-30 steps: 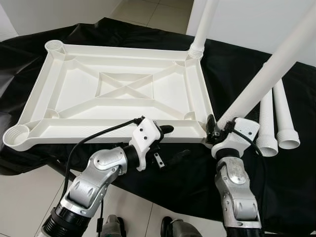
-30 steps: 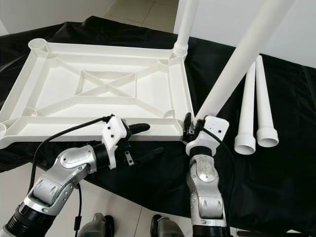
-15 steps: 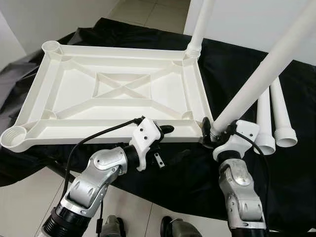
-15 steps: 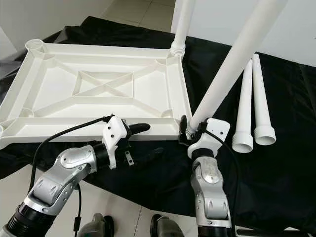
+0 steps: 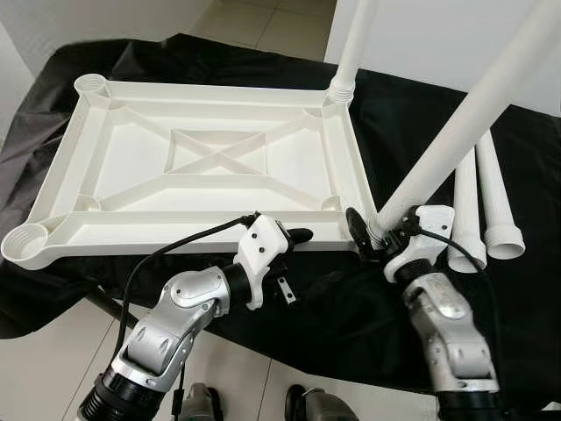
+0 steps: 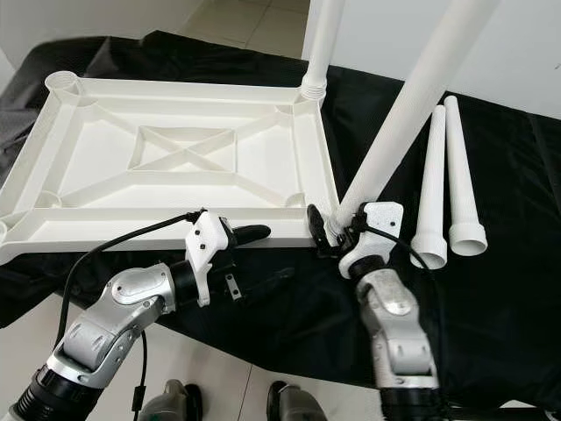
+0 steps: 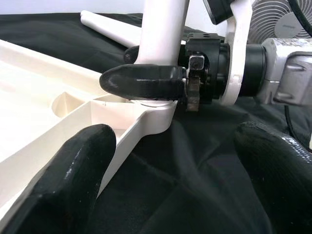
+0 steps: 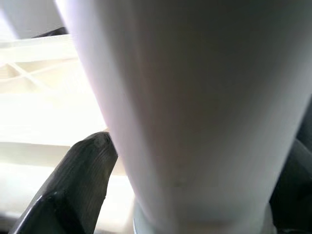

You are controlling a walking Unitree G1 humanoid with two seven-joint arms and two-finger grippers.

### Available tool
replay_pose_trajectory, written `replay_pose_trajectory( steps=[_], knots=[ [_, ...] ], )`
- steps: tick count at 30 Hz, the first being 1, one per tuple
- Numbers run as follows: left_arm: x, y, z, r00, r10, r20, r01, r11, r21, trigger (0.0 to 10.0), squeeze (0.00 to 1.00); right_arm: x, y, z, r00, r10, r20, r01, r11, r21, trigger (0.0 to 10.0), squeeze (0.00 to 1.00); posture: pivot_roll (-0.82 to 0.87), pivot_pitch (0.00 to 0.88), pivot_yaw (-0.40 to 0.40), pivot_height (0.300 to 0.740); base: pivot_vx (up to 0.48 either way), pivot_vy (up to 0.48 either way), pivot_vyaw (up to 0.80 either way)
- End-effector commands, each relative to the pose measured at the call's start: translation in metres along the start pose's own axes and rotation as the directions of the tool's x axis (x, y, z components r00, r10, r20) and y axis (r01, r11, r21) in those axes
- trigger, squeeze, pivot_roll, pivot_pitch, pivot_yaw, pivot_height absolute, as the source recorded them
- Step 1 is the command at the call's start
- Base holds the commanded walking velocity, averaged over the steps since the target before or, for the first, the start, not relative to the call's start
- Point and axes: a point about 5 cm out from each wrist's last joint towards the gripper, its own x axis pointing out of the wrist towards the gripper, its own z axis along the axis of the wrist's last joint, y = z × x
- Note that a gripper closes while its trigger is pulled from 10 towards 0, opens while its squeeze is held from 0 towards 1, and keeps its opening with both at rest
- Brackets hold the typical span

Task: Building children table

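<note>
1. Head views: a white table top [image 5: 210,167] lies upside down on a black cloth [image 5: 491,333]. One leg [image 5: 351,53] stands upright in the far right corner socket. Two spare legs [image 6: 447,175] lie side by side on the cloth to the right, apart from the table top.
2. Head views: the right gripper [image 5: 372,235] pinches a tilted leg [image 5: 456,132] near its lower end, at the near right corner of the table top; the forearm rises from below. The left gripper [image 5: 294,263] lies just in front of the near edge with fingers spread, one finger by the rim, the other lower over the cloth.
3. Left wrist view: the two spread fingers [image 7: 73,180] frame the near right corner, where the right gripper's finger [image 7: 141,80] presses the tilted leg.
4. Right wrist view: the tilted leg [image 8: 190,112] sits close between two dark fingers [image 8: 73,185], blurred.
</note>
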Motion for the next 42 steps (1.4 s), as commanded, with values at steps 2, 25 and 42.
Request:
replay_pose_trajectory(
  steps=[2,25,42],
  knots=[
    [-0.001,-0.002,-0.001,1.000,0.001,-0.003,-0.001,1.000,-0.012,10.0,0.00,0.001,0.004,-0.001,0.997,0.071,0.009,-0.071,0.997,0.009,10.0,0.00,0.06,0.147,-0.052,0.740,0.000,0.000,0.00],
    [-0.003,-0.001,0.002,1.000,0.002,-0.010,-0.002,1.000,-0.014,10.0,0.00,0.004,-0.018,0.004,0.946,0.324,-0.015,-0.324,0.944,-0.062,0.0,0.00,0.06,0.173,-0.034,0.740,0.000,0.000,0.00],
    [-0.003,-0.002,0.002,1.000,0.012,-0.004,-0.012,1.000,-0.025,10.0,0.00,-0.008,-0.016,-0.007,0.982,0.179,-0.061,-0.182,0.982,-0.044,10.0,0.00,0.04,0.189,-0.057,0.740,0.000,0.000,0.00]
  ],
)
